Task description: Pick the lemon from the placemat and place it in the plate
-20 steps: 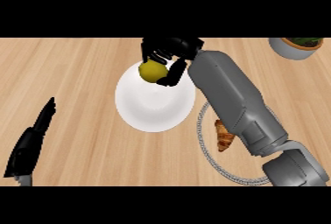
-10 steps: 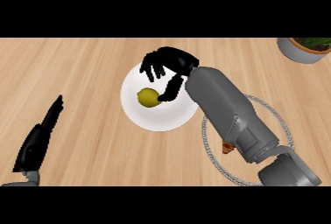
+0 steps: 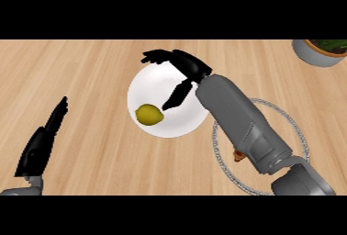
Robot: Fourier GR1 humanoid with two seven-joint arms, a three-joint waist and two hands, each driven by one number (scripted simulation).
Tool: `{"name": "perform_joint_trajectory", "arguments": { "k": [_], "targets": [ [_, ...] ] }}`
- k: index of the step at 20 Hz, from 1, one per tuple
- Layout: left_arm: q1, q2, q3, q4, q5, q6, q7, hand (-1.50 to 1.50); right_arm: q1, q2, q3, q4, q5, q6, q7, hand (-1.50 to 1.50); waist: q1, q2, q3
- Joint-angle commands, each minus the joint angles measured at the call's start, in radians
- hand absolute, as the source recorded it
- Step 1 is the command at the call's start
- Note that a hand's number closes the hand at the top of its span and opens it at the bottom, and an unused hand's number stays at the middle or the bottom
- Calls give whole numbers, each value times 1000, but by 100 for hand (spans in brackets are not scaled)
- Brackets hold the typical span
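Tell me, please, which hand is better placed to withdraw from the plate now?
Right: the right hand is open above the plate, lemon released. The left hand rests at the left.

Lemon lies in plate, left part, mid bench. Placemat just right of plate. Pot far back right. Left hand rests front left.

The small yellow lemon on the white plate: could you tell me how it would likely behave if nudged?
The small yellow lemon looks rounded, so it would probably roll. The round white plate looks smooth, so sliding seems likely too.
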Motion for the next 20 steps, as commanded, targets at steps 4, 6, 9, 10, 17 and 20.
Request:
{"name": "perform_joint_trajectory", "arguments": {
  "k": [4,6,9,10,17,20],
  "targets": [
    [51,-2,22,23,-2,12,-53,0,-60,-13,-177,58,-163,-39,52,-150,-33,-2,0],
    [61,-10,-5,-61,-11,9,14,0,-66,-12,-215,90,-188,-59,53,-150,-24,-1,1],
    [8,-8,7,-7,-10,10,-1,0,-80,-122,-295,116,-265,95,1,-150,-17,16,1],
    [59,9,21,-68,28,-26,4,0,-67,-140,-305,129,-270,103,-20,-150,-3,11,1],
    [36,-2,-1,-55,-6,-10,-23,0,-25,-291,-332,172,-273,255,-174,-150,16,24,3],
    [31,-2,4,-47,2,-17,-12,0,1,-352,-314,180,-247,313,-236,-150,19,29,3]
  ]
}}
